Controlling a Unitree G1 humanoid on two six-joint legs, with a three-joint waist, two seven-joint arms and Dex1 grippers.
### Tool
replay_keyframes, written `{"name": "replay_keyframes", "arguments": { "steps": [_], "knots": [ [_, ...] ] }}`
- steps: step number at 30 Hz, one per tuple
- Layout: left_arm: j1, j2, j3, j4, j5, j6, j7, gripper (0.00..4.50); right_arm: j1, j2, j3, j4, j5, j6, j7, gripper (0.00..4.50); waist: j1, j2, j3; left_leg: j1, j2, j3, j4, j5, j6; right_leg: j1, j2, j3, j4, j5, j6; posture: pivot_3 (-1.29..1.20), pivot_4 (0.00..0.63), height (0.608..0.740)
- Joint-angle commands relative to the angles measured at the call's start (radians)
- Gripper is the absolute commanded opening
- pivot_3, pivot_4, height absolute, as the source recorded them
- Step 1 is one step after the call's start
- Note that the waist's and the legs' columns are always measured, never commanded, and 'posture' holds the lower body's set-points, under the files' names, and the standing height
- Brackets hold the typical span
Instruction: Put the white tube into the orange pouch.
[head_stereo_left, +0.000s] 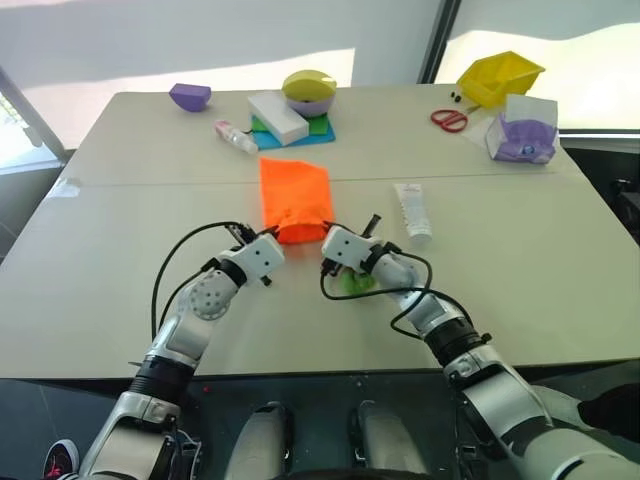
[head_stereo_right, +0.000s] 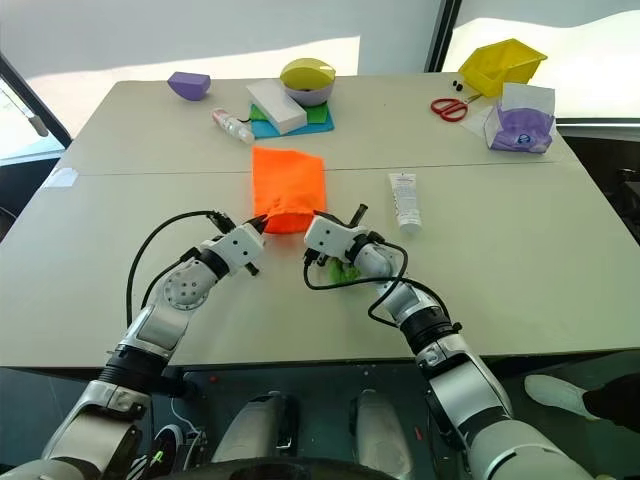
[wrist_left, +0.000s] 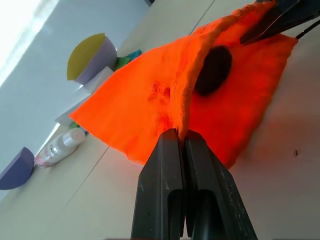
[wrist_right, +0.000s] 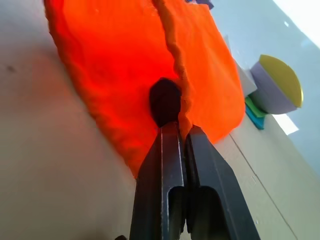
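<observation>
2 grippers were shut on the near, open hem of the orange pouch (head_stereo_left: 293, 199), 1 at each corner: the left gripper (wrist_left: 180, 136) pinched a raised fold of the upper fabric layer, and the right gripper (wrist_right: 181, 127) was clamped on the same hem from the opposite side. In both wrist views the fingers were pressed together with only cloth between them, and a dark oval gap in the fabric was visible just past the tips, apparently the mouth starting to part.

Step in hand, as judged: opening the mouth. It would be done well if only the top layer were lifted, w/ the 2 pinch points drawn apart and slightly up so that the gap widens; if both layers were caught, the pouch would merely be dragged along the table (head_stereo_left: 520, 260). Which was the case could not be told.

Pose: both forearms were reached forward over the table and angled inward, the grippers roughly level and converging on the hem, approx. symmetric.

The white tube (head_stereo_left: 412, 211) lay flat on the table, apart from the pouch, to the right of it beyond the right gripper, untouched. A fuzzy green charm (head_stereo_left: 354, 283) was seen partly beneath the right wrist.
</observation>
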Motion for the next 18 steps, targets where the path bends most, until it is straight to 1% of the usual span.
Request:
{"name": "replay_keyframes", "arguments": {
  "steps": [1, 7, 9, 14, 18],
  "knots": [
    [0.044, 0.007, 0.018, -0.080, -0.048, 0.037, -0.041, 0.00, 0.020, -0.017, -0.004, -0.121, 0.045, -0.005, 0.076, 0.04, 0.000, 0.000, 0.000, 0.000, 0.000, 0.000, 0.000, 0.000, 0.000, 0.000, 0.000, 0.000, 0.000, 0.000, 0.000, 0.00, 0.150, 0.740],
    [0.151, 0.064, 0.033, -0.243, -0.093, 0.098, -0.129, 0.00, 0.083, -0.074, -0.002, -0.250, 0.037, 0.011, 0.139, 0.04, 0.001, 0.000, 0.000, 0.000, 0.000, 0.000, 0.000, 0.000, 0.000, 0.000, 0.000, 0.000, 0.000, 0.000, 0.000, 0.00, 0.150, 0.740],
    [0.180, 0.072, 0.035, -0.294, -0.127, 0.127, -0.164, 0.00, 0.102, -0.100, 0.003, -0.295, 0.030, 0.003, 0.160, 0.04, 0.001, 0.000, 0.000, 0.000, 0.001, 0.000, 0.000, 0.000, 0.000, 0.000, 0.000, 0.000, 0.000, 0.000, 0.000, 0.00, 0.150, 0.740],
    [0.217, 0.074, 0.056, -0.406, -0.167, 0.211, -0.186, 0.00, 0.123, -0.129, -0.020, -0.390, 0.062, 0.037, 0.210, 0.04, 0.002, 0.000, 0.000, 0.000, 0.001, 0.000, 0.000, 0.000, 0.000, 0.000, -0.001, 0.001, -0.001, 0.000, 0.000, 0.00, 0.150, 0.740],
    [0.243, 0.078, 0.059, -0.468, -0.204, 0.263, -0.221, 0.00, 0.155, -0.205, -0.014, -0.465, 0.101, 0.040, 0.321, 0.04, 0.006, 0.000, 0.000, 0.000, 0.001, 0.000, 0.000, 0.000, 0.000, 0.001, -0.001, 0.000, -0.002, 0.000, -0.001, 0.00, 0.150, 0.740]
  ]
}}
